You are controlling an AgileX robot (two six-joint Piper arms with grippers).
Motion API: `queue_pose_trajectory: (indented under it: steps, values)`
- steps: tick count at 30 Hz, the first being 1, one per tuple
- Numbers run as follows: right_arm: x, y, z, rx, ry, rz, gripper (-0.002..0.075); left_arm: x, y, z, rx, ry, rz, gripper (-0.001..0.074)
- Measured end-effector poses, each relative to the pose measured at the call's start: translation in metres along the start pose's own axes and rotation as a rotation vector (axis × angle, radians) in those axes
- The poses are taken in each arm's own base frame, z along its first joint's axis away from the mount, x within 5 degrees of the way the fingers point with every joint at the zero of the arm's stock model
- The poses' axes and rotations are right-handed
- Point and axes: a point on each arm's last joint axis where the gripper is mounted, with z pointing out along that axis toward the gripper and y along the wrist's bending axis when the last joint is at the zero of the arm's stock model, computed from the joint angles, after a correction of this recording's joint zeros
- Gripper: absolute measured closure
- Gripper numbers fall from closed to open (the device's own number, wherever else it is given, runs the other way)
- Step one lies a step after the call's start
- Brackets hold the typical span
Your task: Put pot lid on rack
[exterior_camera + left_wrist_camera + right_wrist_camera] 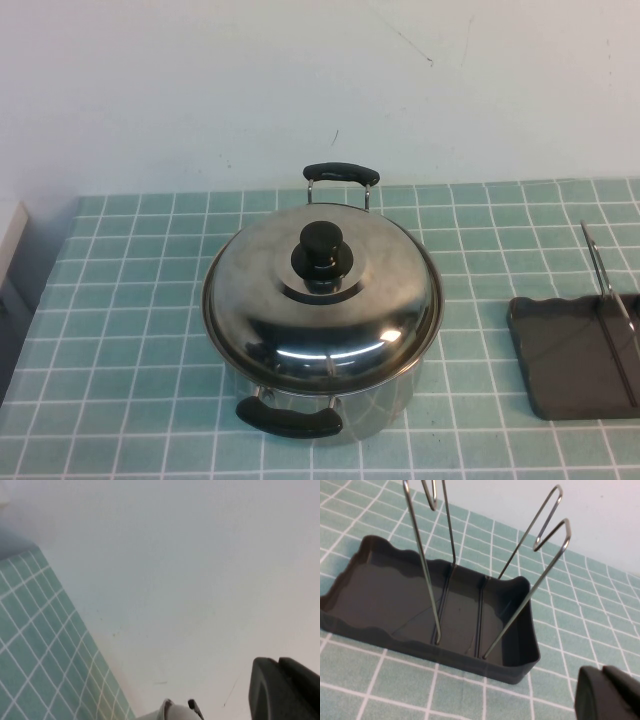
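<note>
Sitting closed on the steel pot (330,400) mid-desk, the pot lid (322,305) lies well apart from the rack (575,355) at the right edge, while the left gripper (285,690) and right gripper (607,695) show only dark corners in their wrist views, openness impossible to tell.

Teal-tiled tabletop (130,330), white grout lines.
Backed by plain off-white wall (200,90), faintly scuffed; pale object (8,240) at far left edge.

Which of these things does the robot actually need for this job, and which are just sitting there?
Needed:
- lid, resting on the pot
- rack, to the pot's right
- left end effector and right end effector, each only partly visible in its wrist view

Just there:
- pot
- tiled table
</note>
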Motion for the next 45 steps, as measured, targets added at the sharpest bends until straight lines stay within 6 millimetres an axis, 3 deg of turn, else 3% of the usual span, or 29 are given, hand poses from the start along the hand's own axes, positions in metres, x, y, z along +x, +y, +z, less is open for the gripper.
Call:
queue_pose_trajectory:
  steps: [3, 7, 11, 18, 24, 27, 32, 36, 39, 45]
  values:
    - [0.000, 0.000, 0.000, 0.000, 0.000, 0.000, 0.0729, 0.004, 0.000, 0.000, 0.000, 0.046, 0.004, 0.0738]
    - [0.000, 0.000, 0.000, 0.000, 0.000, 0.000, 0.0729, 0.013, -0.002, -0.001, 0.022, 0.148, 0.184, 0.0738]
    - [0.000, 0.000, 0.000, 0.000, 0.000, 0.000, 0.0729, 0.016, -0.034, 0.002, 0.096, 0.281, 0.421, 0.0738]
    - [0.000, 0.000, 0.000, 0.000, 0.000, 0.000, 0.0729, 0.013, -0.087, 0.043, 0.140, 0.504, 0.863, 0.0738]
    - [0.000, 0.000, 0.000, 0.000, 0.000, 0.000, 0.0729, 0.024, -0.095, 0.078, 0.114, 0.646, 1.134, 0.0727]
    - [0.000, 0.000, 0.000, 0.000, 0.000, 0.000, 0.0729, 0.041, -0.099, 0.085, 0.179, 0.650, 1.191, 0.0657]
    - [0.000, 0.000, 0.000, 0.000, 0.000, 0.000, 0.0729, 0.074, -0.115, 0.099, 0.423, 0.565, 1.176, 0.0387]
    - [0.000, 0.000, 0.000, 0.000, 0.000, 0.000, 0.0729, 0.096, -0.110, 0.122, 0.444, 0.540, 1.106, 0.0211]
    - [0.000, 0.000, 0.000, 0.000, 0.000, 0.000, 0.0729, 0.115, -0.100, 0.140, 0.441, 0.547, 1.094, 0.0170]
    - [0.000, 0.000, 0.000, 0.000, 0.000, 0.000, 0.0729, 0.145, -0.096, 0.173, 0.439, 0.562, 1.094, 0.0159]
